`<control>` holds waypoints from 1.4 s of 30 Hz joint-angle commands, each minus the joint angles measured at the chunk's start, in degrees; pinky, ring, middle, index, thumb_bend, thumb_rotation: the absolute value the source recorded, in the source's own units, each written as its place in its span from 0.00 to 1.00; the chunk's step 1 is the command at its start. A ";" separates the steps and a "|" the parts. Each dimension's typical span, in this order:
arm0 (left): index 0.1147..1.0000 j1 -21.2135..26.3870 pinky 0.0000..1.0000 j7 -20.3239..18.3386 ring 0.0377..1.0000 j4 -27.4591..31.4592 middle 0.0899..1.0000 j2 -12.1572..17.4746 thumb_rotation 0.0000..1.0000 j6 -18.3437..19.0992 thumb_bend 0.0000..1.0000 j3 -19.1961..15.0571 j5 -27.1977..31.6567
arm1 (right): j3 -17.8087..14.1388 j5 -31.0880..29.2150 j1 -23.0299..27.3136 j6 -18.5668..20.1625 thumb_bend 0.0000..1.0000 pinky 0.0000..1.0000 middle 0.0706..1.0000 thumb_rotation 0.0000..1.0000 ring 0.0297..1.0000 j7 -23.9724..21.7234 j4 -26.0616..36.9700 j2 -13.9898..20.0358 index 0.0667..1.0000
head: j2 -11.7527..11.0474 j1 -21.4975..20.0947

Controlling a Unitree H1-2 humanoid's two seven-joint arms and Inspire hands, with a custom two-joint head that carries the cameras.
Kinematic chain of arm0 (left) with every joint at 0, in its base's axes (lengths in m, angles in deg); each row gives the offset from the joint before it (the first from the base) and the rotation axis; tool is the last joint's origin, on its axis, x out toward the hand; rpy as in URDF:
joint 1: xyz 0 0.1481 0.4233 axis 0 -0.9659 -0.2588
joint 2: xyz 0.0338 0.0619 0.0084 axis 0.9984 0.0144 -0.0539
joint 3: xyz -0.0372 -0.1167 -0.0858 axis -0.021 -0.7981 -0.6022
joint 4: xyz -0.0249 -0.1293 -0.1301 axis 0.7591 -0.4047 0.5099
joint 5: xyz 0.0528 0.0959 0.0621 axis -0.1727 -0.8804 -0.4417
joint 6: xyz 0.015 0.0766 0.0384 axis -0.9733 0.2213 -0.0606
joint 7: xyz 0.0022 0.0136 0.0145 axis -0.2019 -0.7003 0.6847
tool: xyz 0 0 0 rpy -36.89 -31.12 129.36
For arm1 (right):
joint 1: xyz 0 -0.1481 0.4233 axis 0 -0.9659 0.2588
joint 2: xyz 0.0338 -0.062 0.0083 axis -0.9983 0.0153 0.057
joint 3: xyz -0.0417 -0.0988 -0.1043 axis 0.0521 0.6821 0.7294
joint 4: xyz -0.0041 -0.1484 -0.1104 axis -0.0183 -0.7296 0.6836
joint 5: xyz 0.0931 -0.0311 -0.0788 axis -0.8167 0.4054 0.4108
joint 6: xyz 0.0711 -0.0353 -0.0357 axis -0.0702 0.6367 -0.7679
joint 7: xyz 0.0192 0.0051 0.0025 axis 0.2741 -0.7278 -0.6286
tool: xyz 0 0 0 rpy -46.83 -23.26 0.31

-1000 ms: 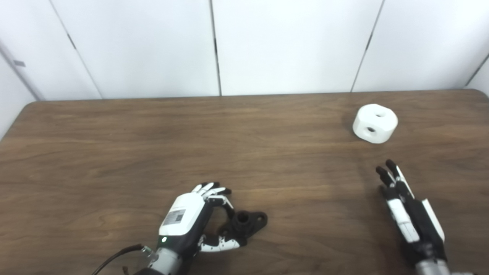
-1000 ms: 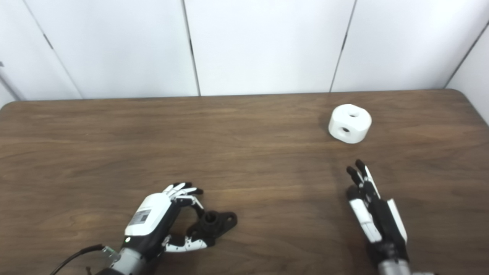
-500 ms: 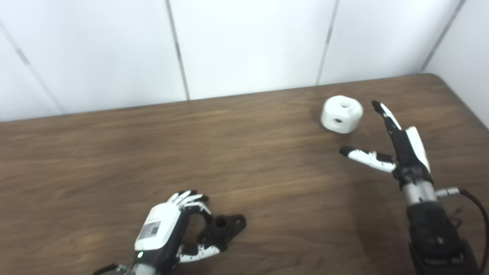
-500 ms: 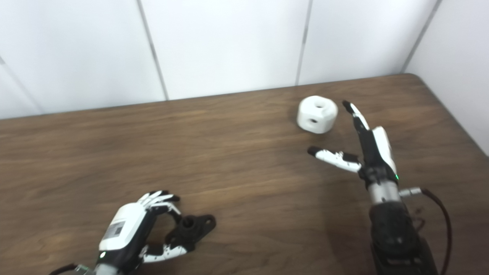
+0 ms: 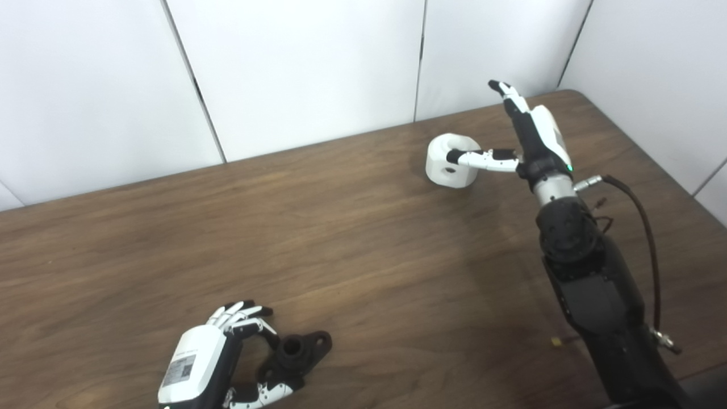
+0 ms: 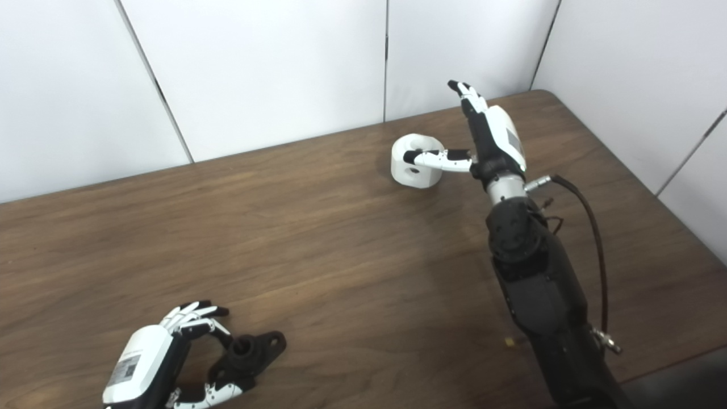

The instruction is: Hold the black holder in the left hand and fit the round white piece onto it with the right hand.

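We are reading the scene as the reach-for-the-piece step. The white piece [image 5: 451,160] is sitting on the table [image 5: 363,238] near its far right corner, flat side down, one bore facing up and a second bore in its side wall facing us. The right hand [image 5: 531,139] is by far the nearer hand to it; the left hand [image 5: 213,363] is working at the near left edge, well apart from the piece.

Right hand: open, holding nothing. The fingers [image 5: 511,99] are stretching up and away past the piece's right side, clear of it, while the thumb [image 5: 480,160] is lying across in front of the piece, its tip overlapping the piece's top edge. We cannot tell whether the thumb is touching. So the piece is lying to the left of the palm, in the gap between thumb and fingers, and a little beyond the thumb line. We are judging that the closing move calls for the fingers to curl down and leftward over the far side of the piece.

Left hand: fingers curled round the near end of the holder [image 5: 295,355], thumb below it; the holder is resting on the table, its far ear and central boss free. Whether the grip is firm we cannot tell.
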 commanded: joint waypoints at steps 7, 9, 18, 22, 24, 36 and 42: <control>0.42 -1.98 0.91 -3.05 0.89 -2.64 0.78 1.67 0.05 0.40 0.52 -0.13 0.09 | 3.83 2.98 7.72 4.08 0.85 0.93 0.96 0.36 1.00 -3.10 -5.34 5.12 0.90 | 0.11 0.09; 0.42 -1.96 0.91 -3.20 0.89 -2.55 0.78 1.67 0.05 0.34 0.52 -0.14 0.08 | 5.15 3.79 8.66 5.67 0.86 0.93 0.96 0.36 1.00 -4.28 -6.17 5.92 0.88 | 0.17 0.19; 0.42 -1.94 0.91 -3.53 0.89 -2.33 0.78 1.24 0.05 0.69 0.52 -0.36 0.03 | 6.99 8.29 10.63 8.18 0.87 0.93 0.95 0.33 1.00 -10.51 -7.68 6.85 0.83 | 0.29 0.69; 0.42 -1.86 0.91 -3.80 0.88 -2.16 0.78 1.00 0.05 1.13 0.52 -0.36 -0.26 | 6.34 10.66 11.05 8.19 0.89 0.93 0.93 0.34 1.00 -14.10 -7.78 6.57 0.82 | 0.42 1.08; 0.42 -1.81 0.91 -3.96 0.88 -2.02 0.78 0.92 0.05 1.28 0.52 -0.35 -0.38 | 6.04 11.80 11.18 8.18 0.90 0.93 0.92 0.35 1.00 -15.94 -7.79 6.44 0.81 | 0.52 1.12; 0.42 -1.78 0.90 -4.36 0.88 -1.45 0.77 0.56 0.05 1.33 0.52 -0.41 -0.62 | 6.33 12.96 10.74 8.15 0.90 0.92 0.91 0.32 0.99 -17.10 -8.24 5.89 0.78 | 0.43 1.56; 0.42 -1.91 0.90 -4.63 0.88 -1.17 0.77 0.39 0.05 1.23 0.52 -0.60 -0.73 | 6.56 11.84 10.38 7.65 0.87 0.91 0.89 0.29 0.97 -13.87 -8.81 5.55 0.71 | 0.52 1.62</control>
